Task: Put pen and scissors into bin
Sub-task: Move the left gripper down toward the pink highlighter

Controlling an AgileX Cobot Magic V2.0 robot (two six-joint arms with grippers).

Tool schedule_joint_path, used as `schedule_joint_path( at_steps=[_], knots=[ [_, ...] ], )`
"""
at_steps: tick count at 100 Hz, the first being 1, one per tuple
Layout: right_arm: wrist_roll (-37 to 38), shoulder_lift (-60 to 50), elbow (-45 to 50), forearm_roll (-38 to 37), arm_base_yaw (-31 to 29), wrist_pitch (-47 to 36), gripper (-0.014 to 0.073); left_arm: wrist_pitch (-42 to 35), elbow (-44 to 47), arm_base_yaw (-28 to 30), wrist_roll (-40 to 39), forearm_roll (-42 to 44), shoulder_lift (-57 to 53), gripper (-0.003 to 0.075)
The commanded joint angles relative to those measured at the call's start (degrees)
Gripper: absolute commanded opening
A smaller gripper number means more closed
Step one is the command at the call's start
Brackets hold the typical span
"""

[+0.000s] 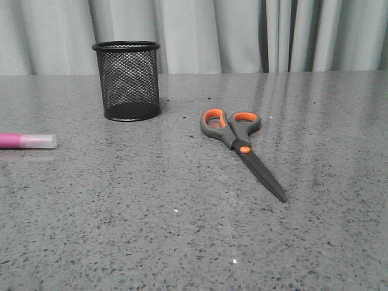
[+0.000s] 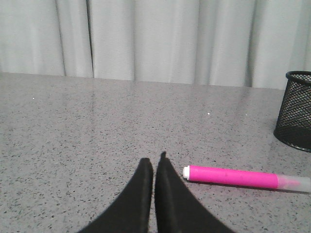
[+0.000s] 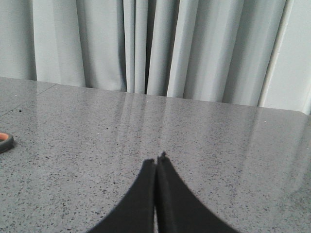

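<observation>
The pink pen (image 1: pixel 27 141) lies flat at the table's left edge in the front view, its whitish cap pointing right. In the left wrist view the pen (image 2: pixel 245 177) lies just beside my shut, empty left gripper (image 2: pixel 153 162). The scissors (image 1: pixel 240 145) lie closed mid-table, orange-lined loops toward the back, blades pointing to the front right. The black mesh bin (image 1: pixel 128 80) stands upright at the back left; it also shows in the left wrist view (image 2: pixel 295 110). My right gripper (image 3: pixel 156 162) is shut and empty above bare table; a scissors loop (image 3: pixel 5 141) shows at that view's edge.
Grey speckled table (image 1: pixel 151 236) with grey curtains (image 1: pixel 242 33) behind its far edge. Neither arm shows in the front view.
</observation>
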Motion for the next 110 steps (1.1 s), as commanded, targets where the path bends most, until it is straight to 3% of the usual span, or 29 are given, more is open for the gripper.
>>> schedule_joint_path(
  at_steps=[1, 110],
  knots=[
    [-0.06, -1.09, 0.82, -0.43, -0.31, -4.65, -0.0069, -4.35, 2.57, -0.01, -0.44, -0.45, -1.90, -0.0019],
    [-0.06, -1.09, 0.82, -0.43, -0.31, -6.66, -0.0069, -4.35, 2.57, -0.01, -0.44, -1.10, -1.90, -0.0019]
  ],
)
